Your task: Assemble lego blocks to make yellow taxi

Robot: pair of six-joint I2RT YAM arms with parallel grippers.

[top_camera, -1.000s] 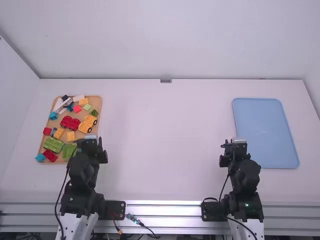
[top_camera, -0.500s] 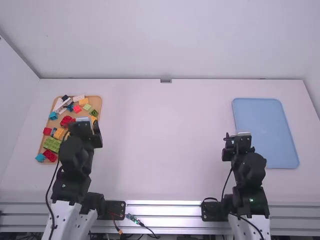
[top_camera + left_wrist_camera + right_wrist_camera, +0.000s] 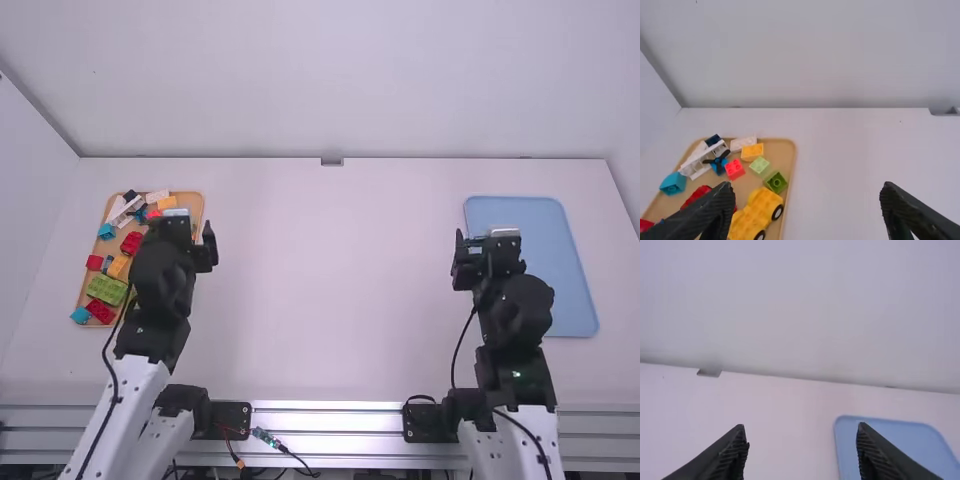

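Left gripper (image 3: 182, 224) and right gripper (image 3: 490, 241) have moved toward twelve o'clock

Both have advanced from the robot's side since the earlier frame. Each claw's fingers stand wide apart, with nothing between them. On the high view's dial, the left gripper is over the tan tray (image 3: 198, 212) at nine to ten o'clock; the right one is near the ten o'clock side of the blue tray (image 3: 560, 280), itself at three. The yellow wheeled car block (image 3: 751, 215) lies in the tan tray toward its three o'clock edge, near a green brick (image 3: 776, 183). A large green block (image 3: 105, 289) lies at the same tray's eight o'clock.
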